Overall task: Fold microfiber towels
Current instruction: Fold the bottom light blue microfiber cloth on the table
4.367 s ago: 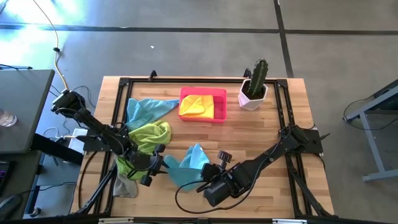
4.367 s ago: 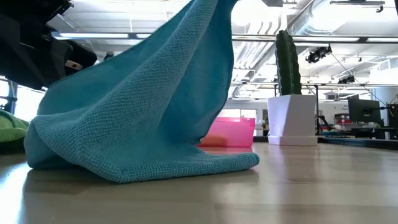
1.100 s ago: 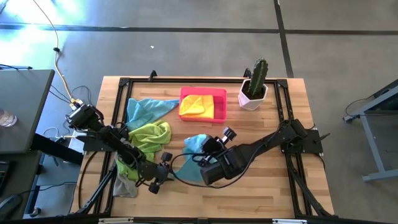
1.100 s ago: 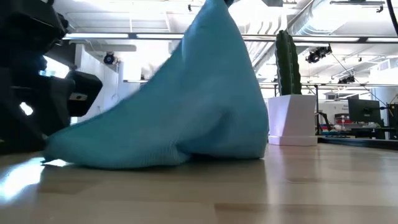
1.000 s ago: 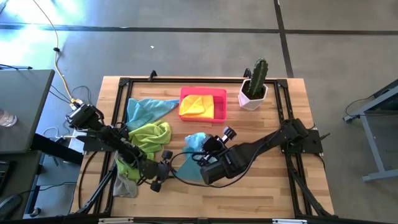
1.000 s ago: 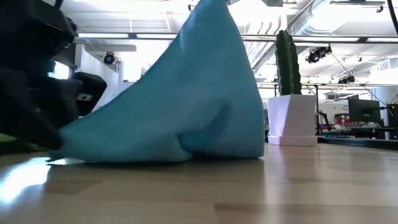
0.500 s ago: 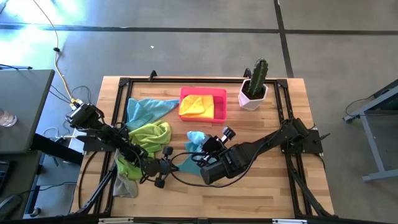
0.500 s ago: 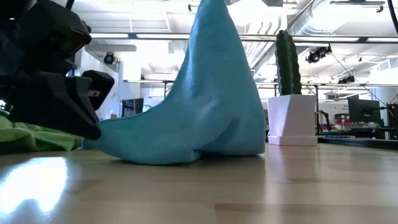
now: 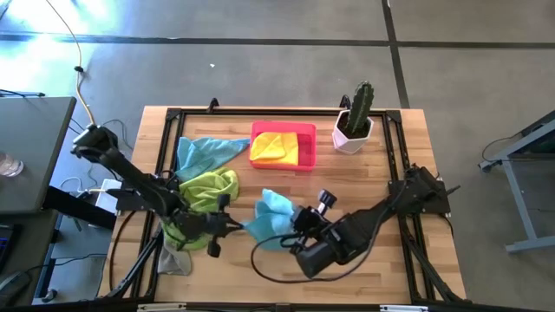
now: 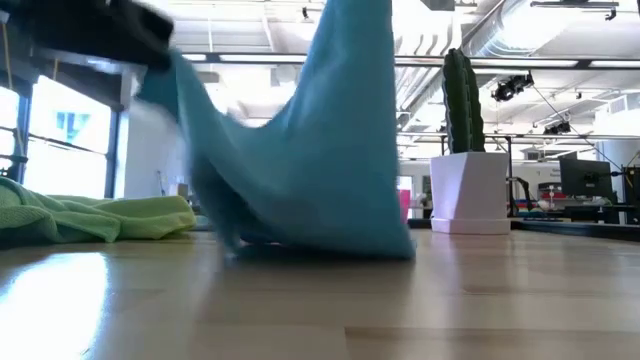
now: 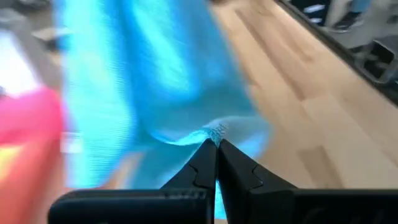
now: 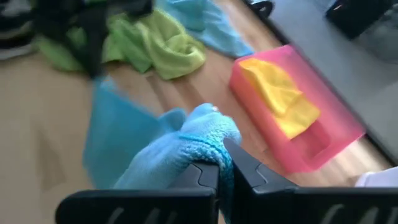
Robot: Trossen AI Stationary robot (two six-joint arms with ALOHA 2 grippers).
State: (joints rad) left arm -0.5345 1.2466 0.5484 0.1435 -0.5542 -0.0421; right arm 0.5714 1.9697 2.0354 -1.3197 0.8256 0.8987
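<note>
I have the blue towel (image 9: 271, 214) pinched at two corners over the middle of the worktop (image 9: 381, 186): left tool (image 11: 216, 147) clamped on one edge, right tool (image 12: 221, 163) clamped on another. I judge the best move is pulling the corners apart evenly, keeping tension, then lowering it flat before folding.
</note>
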